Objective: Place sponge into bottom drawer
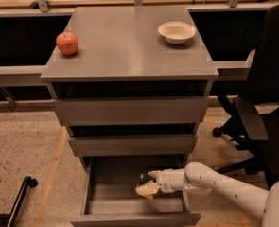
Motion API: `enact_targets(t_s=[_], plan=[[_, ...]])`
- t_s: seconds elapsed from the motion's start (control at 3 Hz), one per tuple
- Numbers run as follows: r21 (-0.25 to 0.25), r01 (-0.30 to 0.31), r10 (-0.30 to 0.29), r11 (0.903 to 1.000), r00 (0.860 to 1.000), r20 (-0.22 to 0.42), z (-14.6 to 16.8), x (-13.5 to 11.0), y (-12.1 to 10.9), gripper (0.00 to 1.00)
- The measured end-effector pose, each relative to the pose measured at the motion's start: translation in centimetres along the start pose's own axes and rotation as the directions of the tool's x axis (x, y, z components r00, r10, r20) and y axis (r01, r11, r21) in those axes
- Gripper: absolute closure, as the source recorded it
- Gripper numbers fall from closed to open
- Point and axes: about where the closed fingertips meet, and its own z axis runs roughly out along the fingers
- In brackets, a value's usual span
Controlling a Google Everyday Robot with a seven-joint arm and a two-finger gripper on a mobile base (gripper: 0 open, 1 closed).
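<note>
1. The arm [226,187] is glossy white, made of smooth, rounded tubular segments with no cables showing.
2. A bulbous joint [199,175] swells partway along it, and a narrower cylindrical wrist section [173,180] follows.
3. The gripper [151,184], at the arm's tip inside the open bottom drawer [134,219], looks pale grey-white.
4. A broad, rounded white shell [278,205] fills the lower right corner.
</note>
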Motion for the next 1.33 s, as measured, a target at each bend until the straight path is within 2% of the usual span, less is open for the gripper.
enact_targets(t_s=[0.33, 0.67, 1.0, 1.33], plan=[[-0.029, 0.018, -0.017, 0.9994, 1.0, 0.016, 3.8, 1.6, -1.7, 1.0], [-0.026, -0.006, 0.007, 0.9996, 1.0, 0.023, 7.4, 3.5, -6.8, 0.98], [-0.008, -0.028, 0.028, 0.9996, 0.999, 0.025, 8.9, 4.3, -10.1, 0.77], [0.009, -0.071, 0.071, 0.9974, 0.997, 0.027, 9.7, 5.5, -11.9, 0.54]])
